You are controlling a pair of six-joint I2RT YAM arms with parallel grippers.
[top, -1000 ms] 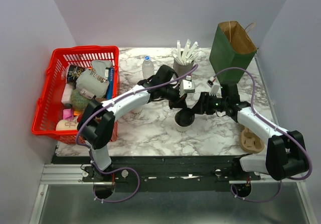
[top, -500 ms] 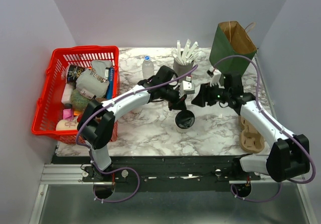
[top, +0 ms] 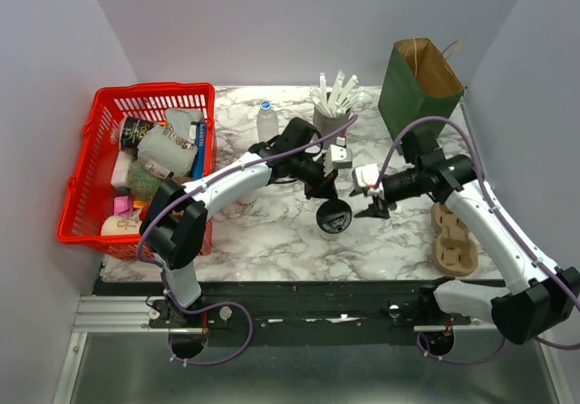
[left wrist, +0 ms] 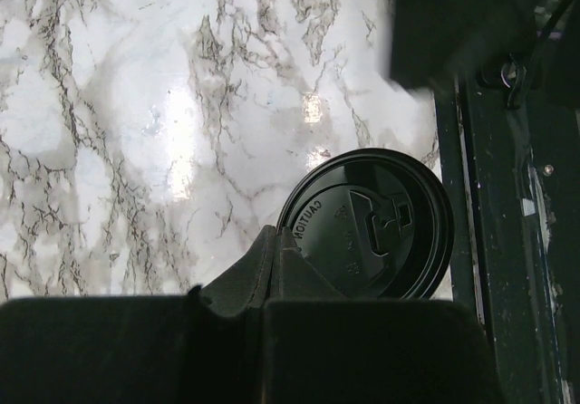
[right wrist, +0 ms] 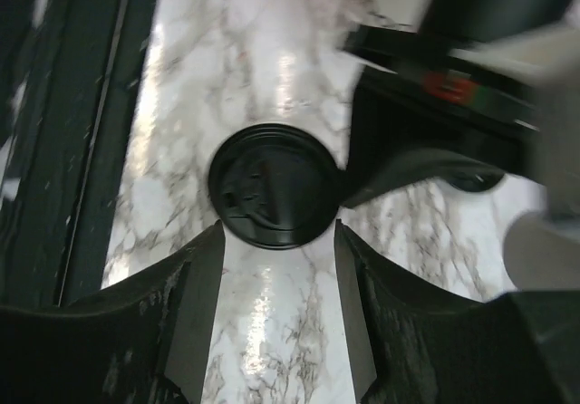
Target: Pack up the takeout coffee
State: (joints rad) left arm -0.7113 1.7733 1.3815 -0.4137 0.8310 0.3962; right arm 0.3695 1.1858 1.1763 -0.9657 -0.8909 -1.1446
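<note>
The takeout coffee (top: 333, 216), a cream paper cup with a black round lid, stands upright on the marble table near the middle. Its lid also shows in the left wrist view (left wrist: 367, 226) and in the right wrist view (right wrist: 272, 187). My left gripper (top: 325, 190) is shut and empty just behind the cup, and in its own view (left wrist: 276, 241) the fingertips sit by the lid's rim. My right gripper (top: 372, 207) is open just right of the cup. In its own view (right wrist: 277, 239) the two fingertips flank the lid's near edge from above.
A green paper bag (top: 419, 82) stands open at the back right. A brown cardboard cup carrier (top: 453, 241) lies at the right front. A grey cup of white sticks (top: 331, 107) and a small bottle (top: 265, 120) stand at the back. A full red basket (top: 91, 164) sits at the left.
My right arm has risen and turned its open gripper beside the cup. The left arm and the cup have stayed put.
</note>
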